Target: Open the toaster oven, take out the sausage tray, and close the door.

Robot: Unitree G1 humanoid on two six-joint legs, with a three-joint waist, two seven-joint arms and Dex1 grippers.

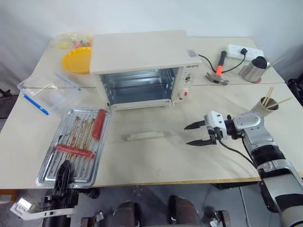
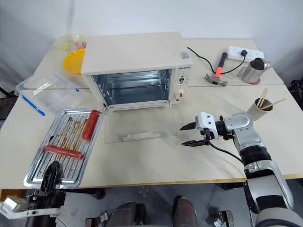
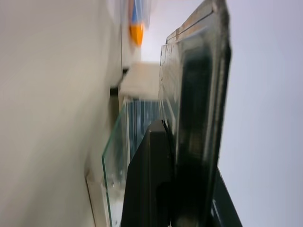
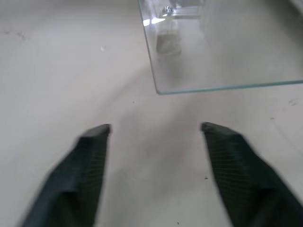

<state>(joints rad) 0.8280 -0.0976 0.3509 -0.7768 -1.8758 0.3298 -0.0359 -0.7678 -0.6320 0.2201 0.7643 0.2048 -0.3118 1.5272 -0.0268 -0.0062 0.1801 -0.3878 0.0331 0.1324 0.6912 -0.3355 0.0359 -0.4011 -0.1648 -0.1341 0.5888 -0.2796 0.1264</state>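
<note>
Gripping the near rim of the shallow ridged silvery sausage tray (image 1: 75, 144), stiff and light, the left gripper (image 1: 63, 174) was clamped; the right gripper (image 1: 196, 134) stood part-open, empty, beside the fragile glass door (image 1: 147, 135) lying flat before the cream toaster oven (image 1: 142, 66).

My left gripper (image 1: 64, 171) covers the near rim of the sausage tray (image 1: 75, 142), and its lower fingertip is hidden from me. In my left wrist view the tray's edge (image 3: 199, 118) is a dark blur. The door (image 4: 222, 47) runs off my right wrist view's edge.
</note>
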